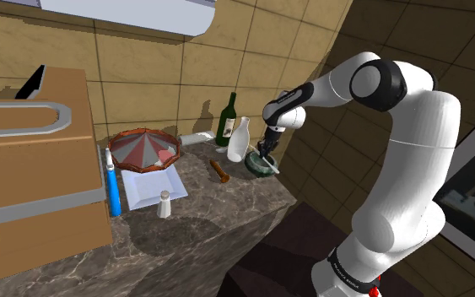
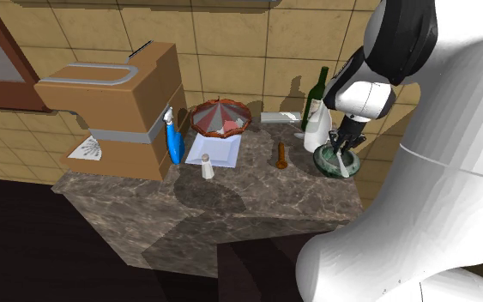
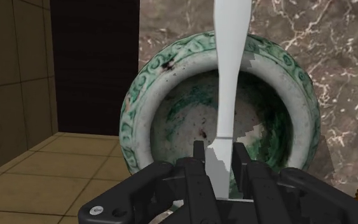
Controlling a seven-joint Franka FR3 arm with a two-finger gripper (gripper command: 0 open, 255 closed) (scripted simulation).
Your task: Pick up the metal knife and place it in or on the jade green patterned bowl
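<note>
- Over the mouth of the green patterned bowl [image 3: 139, 108] hangs the pale grey knife [image 3: 229, 76]; its long part reaches across the opening and past the bowl's far rim.
- Whether the knife touches the bowl, I cannot tell.
- The black gripper [image 3: 220, 153] is directly above the bowl, and its two fingers [image 3: 198, 156] clasp the knife's near end between them.
- The bowl stands on the marble counter [image 1: 202, 228], close to its edge.
- Just beside the bowl stands a white bottle [image 1: 240, 141], and behind that a dark green bottle [image 1: 226, 121].
- A brown wooden piece [image 1: 218, 171] lies near the bowl.
</note>
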